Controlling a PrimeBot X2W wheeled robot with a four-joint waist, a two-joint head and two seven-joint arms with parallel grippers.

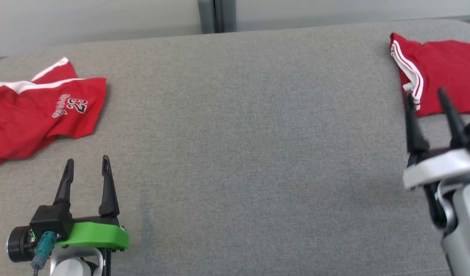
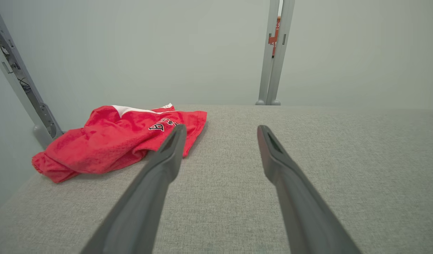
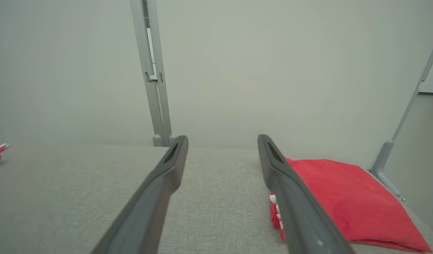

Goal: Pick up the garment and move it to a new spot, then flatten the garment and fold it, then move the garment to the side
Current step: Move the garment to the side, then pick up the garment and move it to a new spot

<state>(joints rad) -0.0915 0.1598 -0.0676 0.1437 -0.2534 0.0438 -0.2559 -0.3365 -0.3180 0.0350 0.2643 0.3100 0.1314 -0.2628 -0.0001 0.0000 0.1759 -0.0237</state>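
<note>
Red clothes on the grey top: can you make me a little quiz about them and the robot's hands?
1. True or false: the left gripper is holding the crumpled red garment.
2. Pick one: where on the grey surface does the folded red garment lie in the head view? A) at the far right; B) in the middle; C) in the near left corner.
3. Fill in: the right gripper has its fingers ___ (open or shut).

Key: 1 false, it is open and apart from the cloth; 2 A; 3 open.
</note>
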